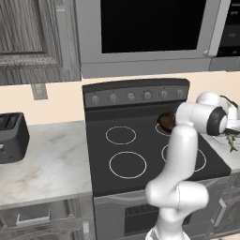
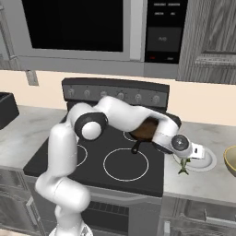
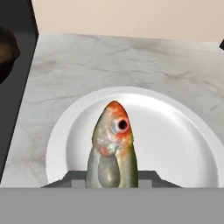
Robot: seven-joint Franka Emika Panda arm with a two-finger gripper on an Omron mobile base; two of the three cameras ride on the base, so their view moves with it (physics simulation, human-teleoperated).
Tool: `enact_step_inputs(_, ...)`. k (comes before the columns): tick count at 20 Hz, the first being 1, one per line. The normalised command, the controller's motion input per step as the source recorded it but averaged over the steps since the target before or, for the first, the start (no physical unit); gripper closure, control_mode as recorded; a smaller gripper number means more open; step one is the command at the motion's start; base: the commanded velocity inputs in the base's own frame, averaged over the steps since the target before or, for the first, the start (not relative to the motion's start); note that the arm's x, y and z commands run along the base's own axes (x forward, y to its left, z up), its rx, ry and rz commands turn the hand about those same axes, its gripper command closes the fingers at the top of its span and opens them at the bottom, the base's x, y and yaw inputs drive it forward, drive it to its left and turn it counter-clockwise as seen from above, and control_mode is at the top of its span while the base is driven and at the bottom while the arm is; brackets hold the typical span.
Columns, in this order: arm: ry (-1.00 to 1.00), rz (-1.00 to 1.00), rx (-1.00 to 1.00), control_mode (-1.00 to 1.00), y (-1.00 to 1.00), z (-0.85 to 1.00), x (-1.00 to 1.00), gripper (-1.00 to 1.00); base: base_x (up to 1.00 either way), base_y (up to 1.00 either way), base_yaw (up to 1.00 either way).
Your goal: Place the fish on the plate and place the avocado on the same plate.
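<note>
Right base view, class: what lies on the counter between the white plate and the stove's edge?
Between the plate and the stove, the marble counter carries nothing of its own; the fish hangs over that stretch, its head over the plate in the hand view.

We are in a rendered home kitchen: a black stove [image 1: 140, 154] with four ringed burners and a row of knobs sits between marble countertops [image 1: 47, 159], with a microwave [image 1: 150, 33] mounted above it, grey wood cabinets [image 1: 33, 37], a toaster [image 1: 11, 137], and a wall outlet [image 1: 39, 91] on the beige backsplash.
</note>
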Motion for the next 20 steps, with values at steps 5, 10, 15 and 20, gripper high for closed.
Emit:
enact_step_inputs(5,0.04,0.07,0.00,-1.00,0.00,0.00,0.37,1.00,0.00,0.00,0.00)
enact_step_inputs(10,0.05,0.09,0.00,-1.00,-0.02,0.00,0.41,1.00,0.00,0.00,0.00)
enact_step_inputs(15,0.03,0.10,0.00,-1.00,-0.13,0.00,0.45,1.00,0.00,0.00,0.00)
enact_step_inputs(20,0.00,0.11,0.00,-1.00,-0.16,0.12,0.10,-1.00,0.00,0.00,0.00)
